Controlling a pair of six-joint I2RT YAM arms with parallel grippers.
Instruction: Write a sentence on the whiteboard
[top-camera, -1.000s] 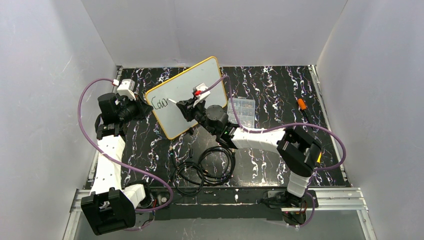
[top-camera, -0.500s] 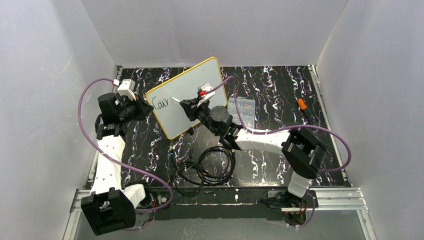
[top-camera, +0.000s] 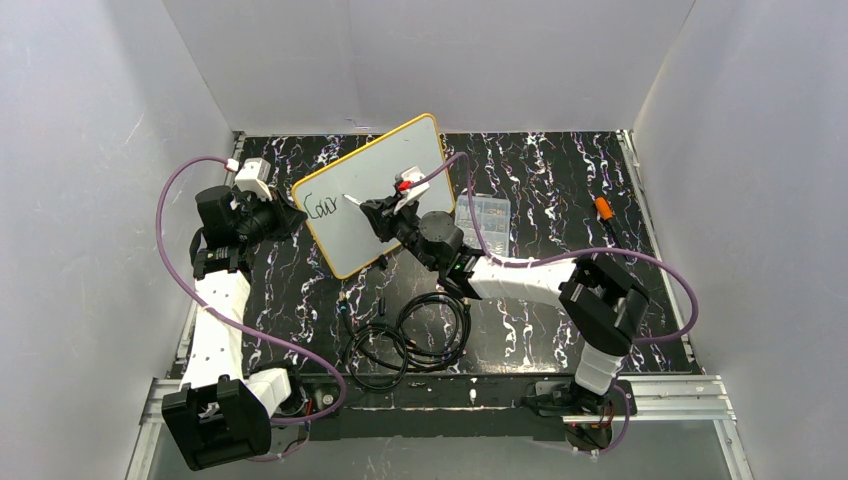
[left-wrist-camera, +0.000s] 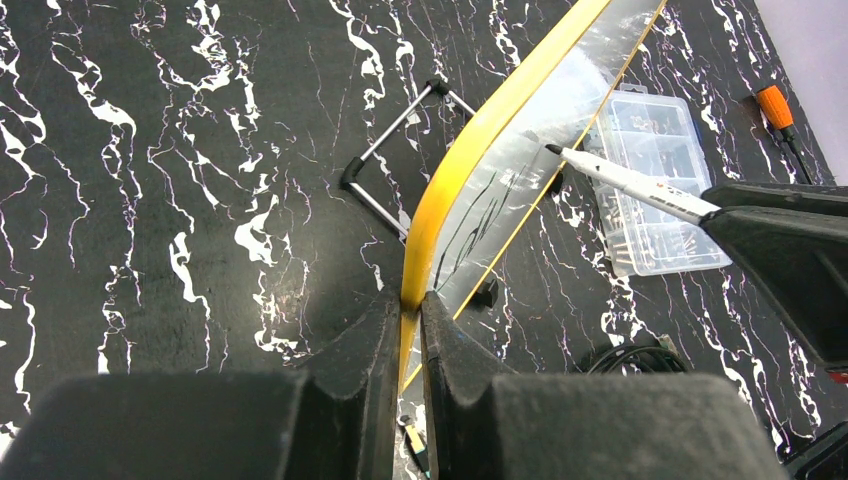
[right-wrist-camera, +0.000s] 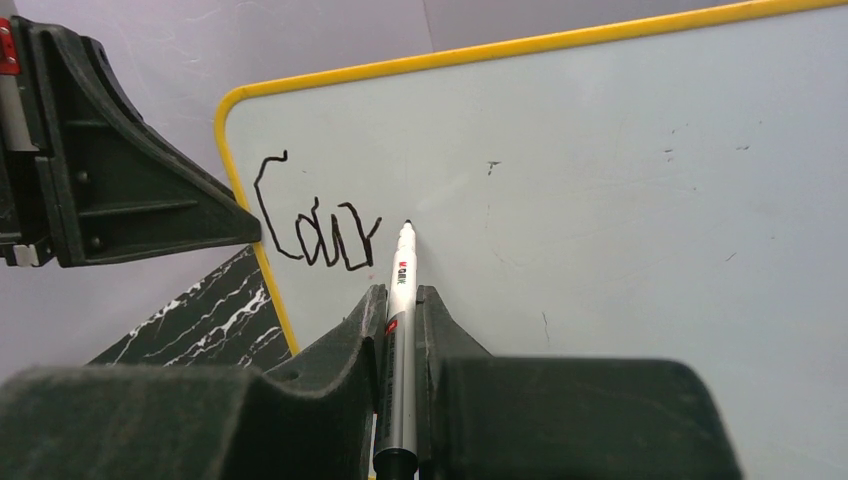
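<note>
Right hand (right-wrist-camera: 400, 295) tight on marker (right-wrist-camera: 404, 255), left hand (left-wrist-camera: 411, 305) tight on whiteboard (left-wrist-camera: 478, 135); sentence (right-wrist-camera: 315, 235) sharpest from right wrist.

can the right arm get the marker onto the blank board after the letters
Probably yes: the marker tip sits just past the letters, bare board beyond, nothing between. The left end effector clamps the rim off to the side.

- Whiteboard (right-wrist-camera: 620, 200): right and lower parts cut off by the right wrist view's edges.
- Marker (right-wrist-camera: 400, 290): rear barrel visible between the right fingers (right-wrist-camera: 345, 350); tip contact with the board undetermined.
- Sentence (top-camera: 322, 208): too small to read from above.
- Clear box (left-wrist-camera: 650, 180): contents indistinct.
</note>
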